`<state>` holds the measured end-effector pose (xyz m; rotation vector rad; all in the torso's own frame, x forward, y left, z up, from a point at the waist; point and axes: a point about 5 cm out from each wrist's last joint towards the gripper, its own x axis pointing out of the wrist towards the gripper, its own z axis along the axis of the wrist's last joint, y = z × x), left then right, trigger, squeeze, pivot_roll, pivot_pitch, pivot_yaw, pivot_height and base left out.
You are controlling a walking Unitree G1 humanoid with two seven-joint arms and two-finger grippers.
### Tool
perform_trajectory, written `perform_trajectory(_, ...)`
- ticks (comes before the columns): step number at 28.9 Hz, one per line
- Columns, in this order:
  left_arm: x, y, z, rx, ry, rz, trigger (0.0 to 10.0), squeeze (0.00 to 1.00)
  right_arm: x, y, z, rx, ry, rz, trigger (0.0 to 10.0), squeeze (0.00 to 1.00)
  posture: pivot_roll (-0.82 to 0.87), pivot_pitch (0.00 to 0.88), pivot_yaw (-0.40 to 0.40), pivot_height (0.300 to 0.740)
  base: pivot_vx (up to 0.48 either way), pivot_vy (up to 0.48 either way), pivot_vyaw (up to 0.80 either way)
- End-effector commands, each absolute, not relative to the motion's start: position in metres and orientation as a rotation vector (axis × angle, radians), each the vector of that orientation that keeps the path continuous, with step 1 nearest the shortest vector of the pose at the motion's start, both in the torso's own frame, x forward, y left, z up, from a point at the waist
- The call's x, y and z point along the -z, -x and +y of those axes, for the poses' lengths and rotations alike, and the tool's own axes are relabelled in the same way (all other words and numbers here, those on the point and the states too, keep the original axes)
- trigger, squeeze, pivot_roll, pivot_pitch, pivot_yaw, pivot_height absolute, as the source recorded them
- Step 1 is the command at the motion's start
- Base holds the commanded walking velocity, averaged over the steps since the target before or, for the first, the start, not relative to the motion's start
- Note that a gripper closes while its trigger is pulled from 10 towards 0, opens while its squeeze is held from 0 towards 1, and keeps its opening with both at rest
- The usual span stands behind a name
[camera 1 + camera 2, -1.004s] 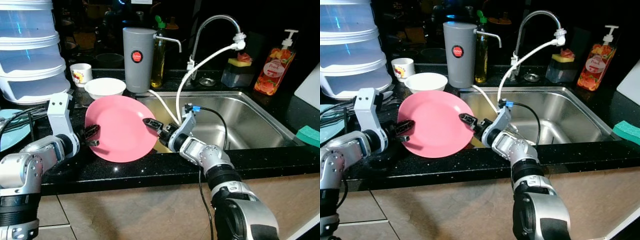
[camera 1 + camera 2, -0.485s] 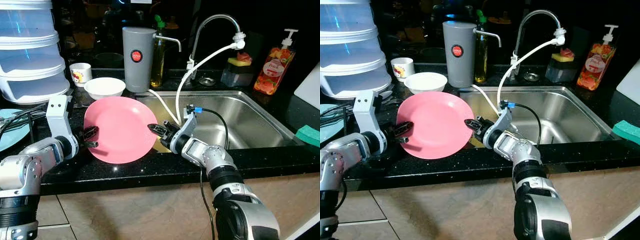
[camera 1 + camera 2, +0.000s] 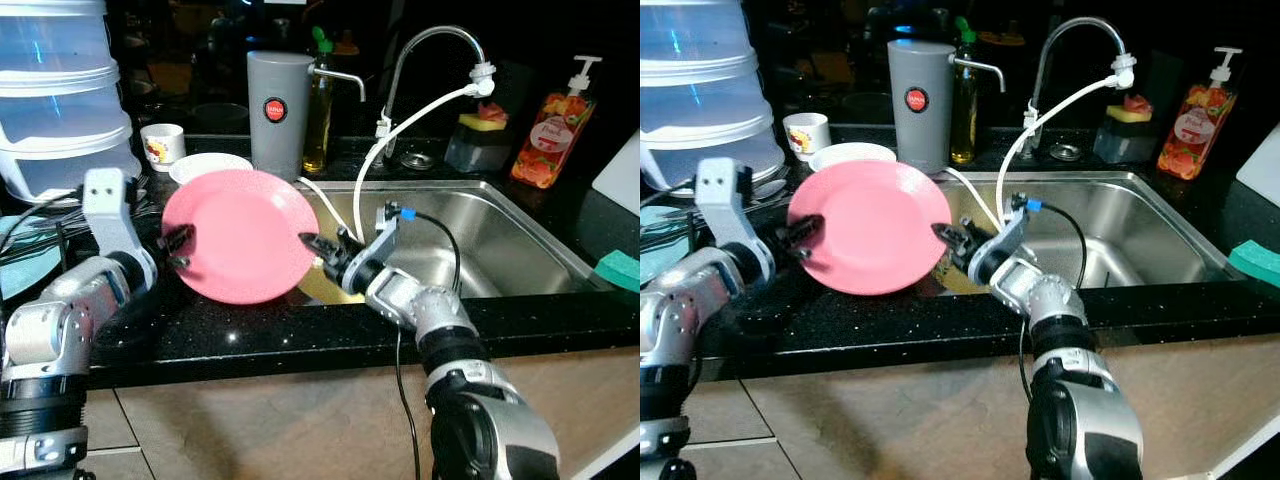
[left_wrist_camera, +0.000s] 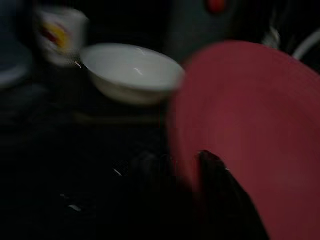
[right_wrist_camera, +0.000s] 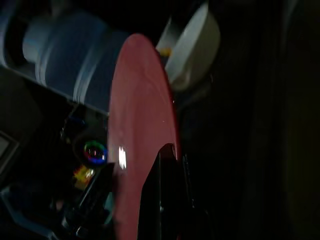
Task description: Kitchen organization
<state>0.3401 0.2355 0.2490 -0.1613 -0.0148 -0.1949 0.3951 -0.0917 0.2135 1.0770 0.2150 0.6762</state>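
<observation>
Behind the plate (image 3: 240,235) sits a white bowl (image 3: 205,165).

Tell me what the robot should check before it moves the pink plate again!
1. Left pincer on the plate's left rim: ok, fingers sit on both faces of the pink plate.
2. Right pincer on the right rim: ok, a finger lies against the edge.
3. Plate off the counter: ok, it is held up and tilted.
4. White bowl behind the plate: cannot tell if they touch; they overlap in view.
5. White hose near the right arm: cannot tell if it will snag.
6. Sink beside the plate: ok, it looks free of dishes.
</observation>
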Motion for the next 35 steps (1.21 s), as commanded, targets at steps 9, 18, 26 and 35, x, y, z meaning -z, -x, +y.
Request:
perform_trajectory(9, -0.272, -0.347, 0.239, 0.130, 0.208, -0.243, 10.0, 0.00, -0.233, -0.404, -0.124, -0.570, -1.148, 0.059, 0.0, 0.00, 0.08, 0.018, -0.055, 0.740, 0.000, 0.000, 0.00)
perform_trajectory(18, -0.260, -0.337, 0.152, 0.692, -0.092, -0.184, 10.0, 0.00, -0.262, -0.411, -0.181, -0.236, -0.746, -0.264, 0.0, 0.00, 0.07, 0.011, -0.052, 0.740, 0.000, 0.000, 0.00)
perform_trajectory(26, -0.227, -0.338, 0.112, 0.887, -0.218, 0.012, 10.0, 0.00, -0.261, -0.407, -0.178, -0.186, -0.310, -0.291, 0.0, 0.00, 0.06, 0.002, -0.046, 0.740, 0.000, 0.000, 0.00)
perform_trajectory(35, -0.218, -0.344, 0.123, 0.827, -0.297, 0.064, 10.0, 0.00, -0.236, -0.406, -0.161, -0.249, 0.054, -0.192, 9.8, 0.00, 0.06, 0.000, -0.041, 0.740, 0.000, 0.000, 0.00)
